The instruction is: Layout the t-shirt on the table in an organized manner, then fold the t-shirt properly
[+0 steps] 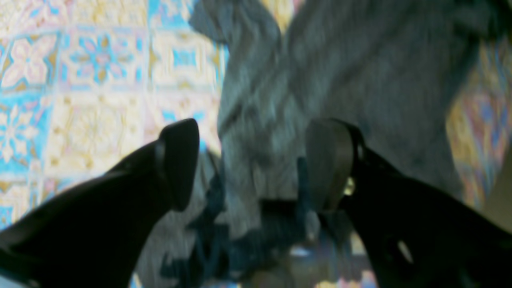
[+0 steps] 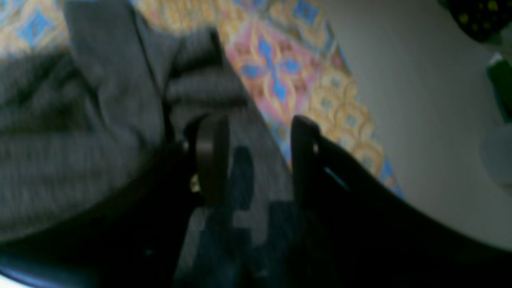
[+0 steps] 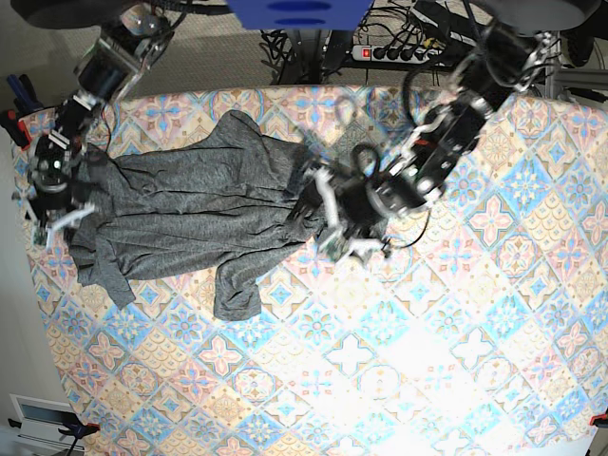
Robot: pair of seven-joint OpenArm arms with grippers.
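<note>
Lying stretched sideways on table (image 3: pixel 456 313): t-shirt (image 3: pixel 190 214), rumpled. Left gripper (image 1: pixel 252 164) spread, released, over shirt's right end. Right gripper (image 2: pixel 260 156) parted, released, at left end.

Bright, even overhead light washes the table (image 3: pixel 446 380) into pale glare near its front in the base view, where the arms smear with motion. Both wrist views are soft and blocky: the t-shirt (image 1: pixel 360 80) blurs, and the dark fingers (image 2: pixel 212 160) sit in shadow.
</note>
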